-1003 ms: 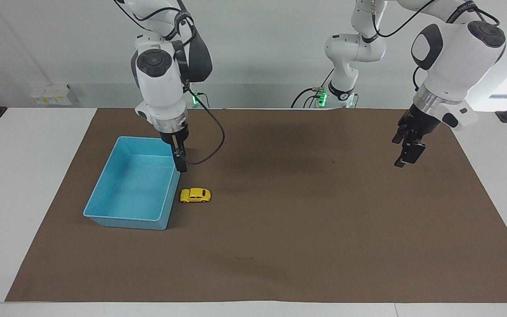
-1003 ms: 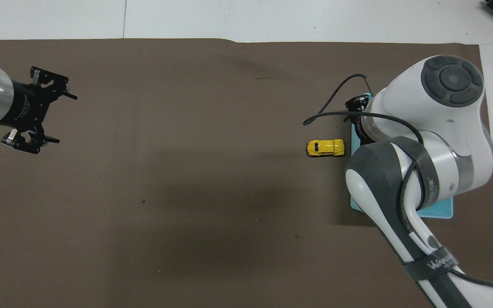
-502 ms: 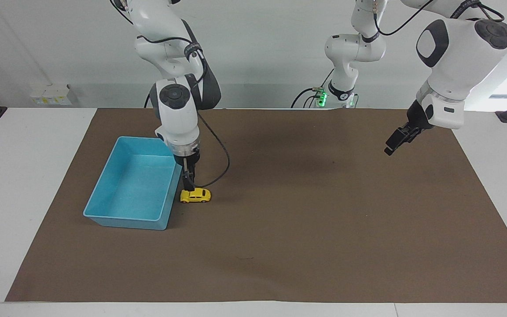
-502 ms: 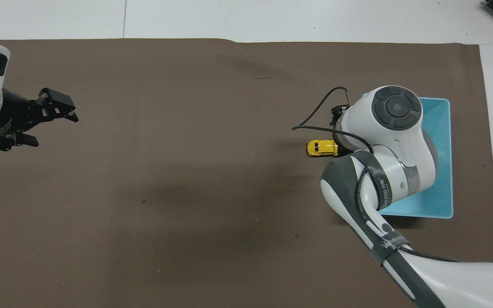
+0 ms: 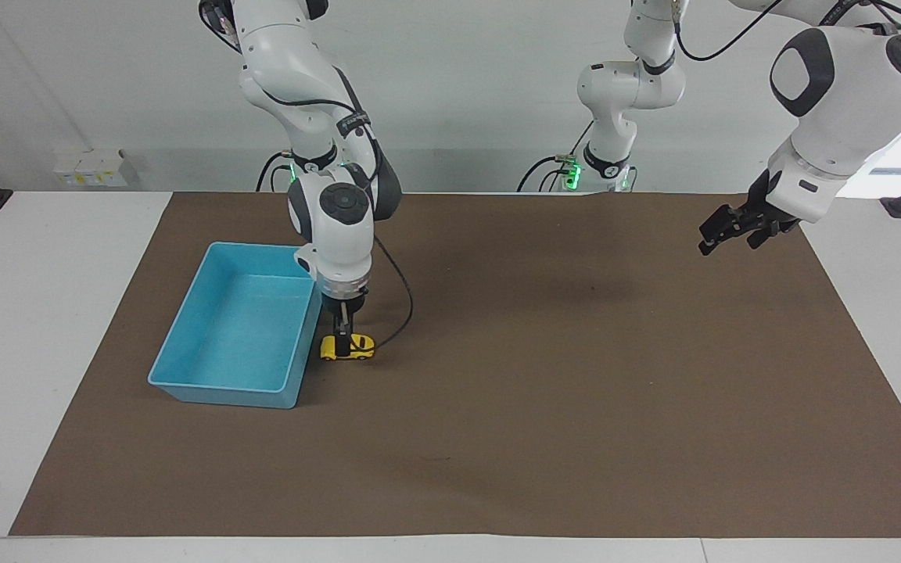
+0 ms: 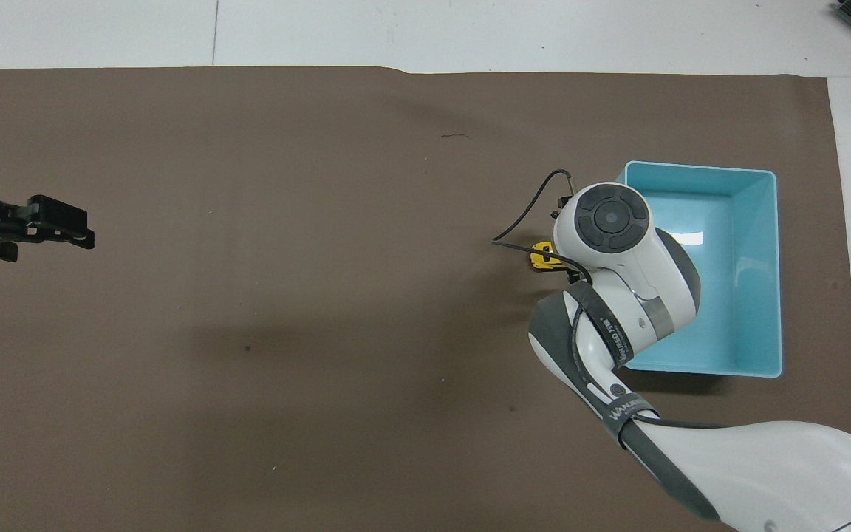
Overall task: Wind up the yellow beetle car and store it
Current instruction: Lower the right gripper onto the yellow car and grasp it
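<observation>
Car [image 5: 347, 346] sits on the mat [image 5: 544, 375] beside the bin [image 5: 220, 387]; right gripper [image 5: 342, 341] is coming down over it, fingers spread; left gripper [image 5: 732, 232] waits raised over the mat, fingers spread

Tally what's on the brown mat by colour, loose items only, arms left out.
Yellow: 1, the yellow beetle car, beside the bin.
Blue: 1, the blue bin, nothing visible inside it.
Total: 2
</observation>
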You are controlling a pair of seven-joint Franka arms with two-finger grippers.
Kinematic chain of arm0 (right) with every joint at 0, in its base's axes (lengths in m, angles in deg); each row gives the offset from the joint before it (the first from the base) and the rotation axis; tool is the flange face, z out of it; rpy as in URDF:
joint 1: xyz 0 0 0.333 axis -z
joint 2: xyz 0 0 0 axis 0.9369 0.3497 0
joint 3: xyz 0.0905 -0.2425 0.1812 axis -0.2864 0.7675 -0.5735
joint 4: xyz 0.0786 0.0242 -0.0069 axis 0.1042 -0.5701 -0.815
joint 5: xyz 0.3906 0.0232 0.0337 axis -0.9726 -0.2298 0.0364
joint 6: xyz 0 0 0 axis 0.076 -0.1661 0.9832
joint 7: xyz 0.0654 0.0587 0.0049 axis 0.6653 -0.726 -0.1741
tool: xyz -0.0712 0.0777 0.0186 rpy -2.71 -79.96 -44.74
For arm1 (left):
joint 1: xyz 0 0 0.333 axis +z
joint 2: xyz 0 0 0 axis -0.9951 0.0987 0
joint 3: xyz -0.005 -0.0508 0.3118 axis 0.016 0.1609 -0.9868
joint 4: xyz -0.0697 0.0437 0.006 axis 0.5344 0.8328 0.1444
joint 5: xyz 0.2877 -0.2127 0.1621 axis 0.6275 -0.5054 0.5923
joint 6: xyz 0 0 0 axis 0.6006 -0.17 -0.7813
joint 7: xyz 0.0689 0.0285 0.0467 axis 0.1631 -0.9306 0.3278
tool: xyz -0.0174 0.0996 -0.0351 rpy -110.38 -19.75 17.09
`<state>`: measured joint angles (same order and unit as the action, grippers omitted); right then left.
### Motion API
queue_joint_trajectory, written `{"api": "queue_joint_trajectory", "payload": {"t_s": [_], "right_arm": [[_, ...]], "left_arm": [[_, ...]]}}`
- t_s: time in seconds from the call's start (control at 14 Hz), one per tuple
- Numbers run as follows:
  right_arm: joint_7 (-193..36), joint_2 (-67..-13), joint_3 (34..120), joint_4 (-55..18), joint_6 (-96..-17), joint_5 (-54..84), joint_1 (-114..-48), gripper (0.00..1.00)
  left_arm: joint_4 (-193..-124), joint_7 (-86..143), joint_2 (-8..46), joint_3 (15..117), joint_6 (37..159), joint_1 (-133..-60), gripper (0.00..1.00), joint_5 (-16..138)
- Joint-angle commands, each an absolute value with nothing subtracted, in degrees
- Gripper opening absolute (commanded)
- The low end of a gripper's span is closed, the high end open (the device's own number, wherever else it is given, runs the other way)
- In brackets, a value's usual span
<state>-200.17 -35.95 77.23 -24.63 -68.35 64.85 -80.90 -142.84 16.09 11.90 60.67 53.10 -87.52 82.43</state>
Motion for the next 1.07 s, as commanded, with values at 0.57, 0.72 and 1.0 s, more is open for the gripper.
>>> {"api": "queue_joint_trajectory", "payload": {"t_s": [0.57, 0.72, 1.0], "right_arm": [[-203.6, -34.4, 76.7, -27.3, -72.1, 69.8, -81.1, 0.0], [-203.4, -34.4, 76.7, -26.5, -70.4, 69.8, -82.1, 0.0], [-203.5, -34.6, 76.7, -22.7, -63.5, 69.6, -85.2, 0.0]], "left_arm": [[-138.9, 9.6, 6.8, 62.3, 47.7, -87.7, 1.0, 84.1], [-138.6, 9.7, 7.2, 62.4, 47.9, -87.8, 1.0, 83.7], [-138.6, 8.1, 7.0, 62.5, 47.2, -88.5, 1.0, 84.3]]}}
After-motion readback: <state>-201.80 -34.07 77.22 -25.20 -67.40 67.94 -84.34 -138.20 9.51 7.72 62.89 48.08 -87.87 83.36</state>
